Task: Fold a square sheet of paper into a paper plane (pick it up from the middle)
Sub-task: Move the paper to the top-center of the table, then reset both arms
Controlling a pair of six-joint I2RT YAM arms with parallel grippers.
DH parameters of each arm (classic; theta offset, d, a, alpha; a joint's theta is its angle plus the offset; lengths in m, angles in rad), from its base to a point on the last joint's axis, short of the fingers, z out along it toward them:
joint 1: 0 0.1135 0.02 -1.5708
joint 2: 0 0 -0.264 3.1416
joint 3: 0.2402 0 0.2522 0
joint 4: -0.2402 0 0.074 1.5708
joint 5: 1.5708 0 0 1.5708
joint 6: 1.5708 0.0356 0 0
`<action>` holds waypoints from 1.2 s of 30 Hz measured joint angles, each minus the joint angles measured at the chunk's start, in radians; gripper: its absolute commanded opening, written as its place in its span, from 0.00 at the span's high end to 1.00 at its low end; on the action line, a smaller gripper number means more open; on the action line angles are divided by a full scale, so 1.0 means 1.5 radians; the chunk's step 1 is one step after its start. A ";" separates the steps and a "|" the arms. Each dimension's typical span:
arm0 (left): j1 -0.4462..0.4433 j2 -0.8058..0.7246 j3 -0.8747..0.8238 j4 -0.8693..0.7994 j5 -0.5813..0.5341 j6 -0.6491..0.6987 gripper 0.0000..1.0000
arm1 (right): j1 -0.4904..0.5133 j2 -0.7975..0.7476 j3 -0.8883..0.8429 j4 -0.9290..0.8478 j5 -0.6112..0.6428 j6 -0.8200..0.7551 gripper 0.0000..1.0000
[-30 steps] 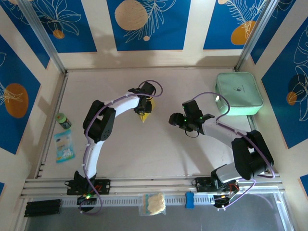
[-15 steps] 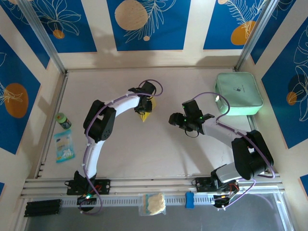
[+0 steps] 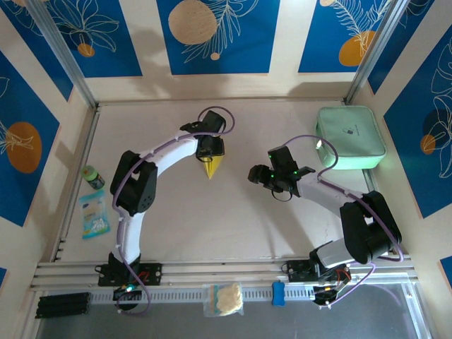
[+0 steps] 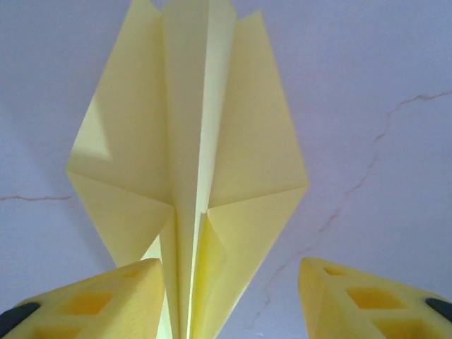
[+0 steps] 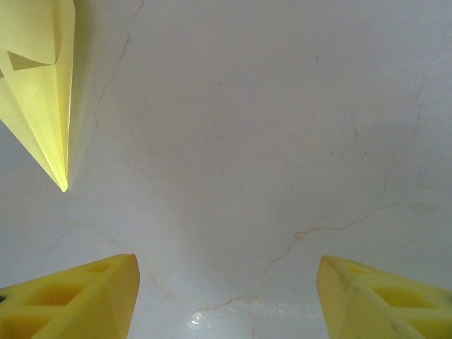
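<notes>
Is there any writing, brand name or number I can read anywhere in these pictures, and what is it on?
No text can be read.
Mint-green case: a small dark mark, too small to read.
Blue and white packet: print too blurred to read.
Paper plane: blank.

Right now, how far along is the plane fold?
Done: the paper plane is folded, with pointed nose, centre ridge and two wings, flat on the table. In hand: nothing; the left gripper is open above it, the right gripper open, apart from its nose. Left: apparently only backing the arms off.
</notes>
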State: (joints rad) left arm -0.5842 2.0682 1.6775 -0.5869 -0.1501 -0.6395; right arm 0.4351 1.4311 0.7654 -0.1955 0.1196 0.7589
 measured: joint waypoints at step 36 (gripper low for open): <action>0.312 -0.587 -0.865 0.654 -0.251 0.347 0.01 | -0.190 -0.119 -0.246 0.366 0.279 -0.381 0.01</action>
State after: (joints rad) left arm -0.1169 1.1870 0.3805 0.3943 -0.5266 -0.1196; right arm 0.1493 1.2526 0.3965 0.3531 0.5381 0.1867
